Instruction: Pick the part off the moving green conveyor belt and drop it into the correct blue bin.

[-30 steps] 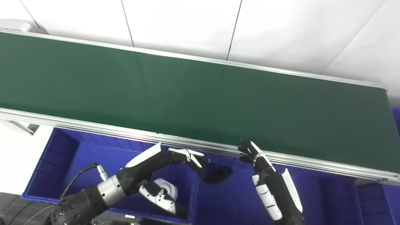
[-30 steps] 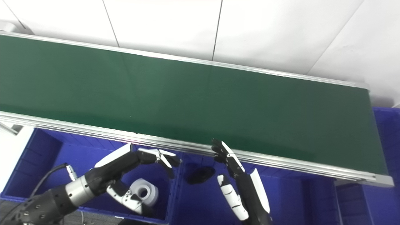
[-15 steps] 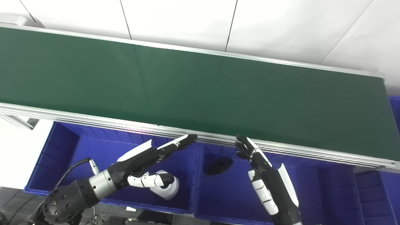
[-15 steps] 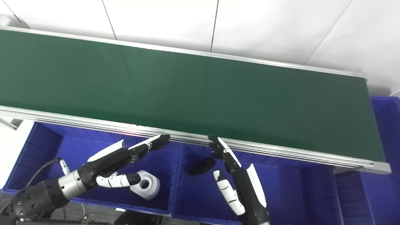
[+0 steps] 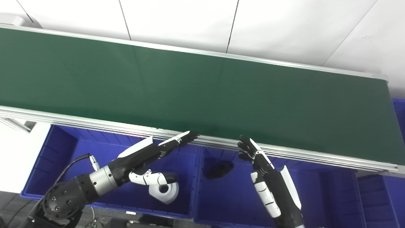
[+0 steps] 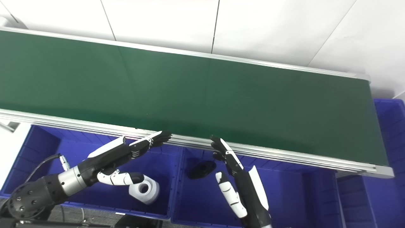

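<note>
The green conveyor belt [image 5: 202,88] runs across the view and carries no part. A white ring-shaped part [image 5: 163,192] lies in the left blue bin [image 5: 57,164]. A black part [image 5: 219,169] lies in the middle blue bin [image 5: 234,202]. My left hand [image 5: 148,158] is open above the left bin, fingers stretched toward the belt's near rail, thumb over the white part. My right hand [image 5: 262,167] is open and empty above the middle bin, fingertips [image 5: 245,146] near the rail.
The belt's aluminium rail [image 5: 284,153] runs just beyond both hands. Another blue bin [image 5: 379,199] stands at the right, and one more [image 6: 387,117] past the belt's right end. A white wall [image 5: 202,22] stands behind the belt.
My left hand has opened and its fingers have straightened toward the rail. The white part now lies free in the left bin. The camera has shifted slightly. My right hand has hardly moved.
</note>
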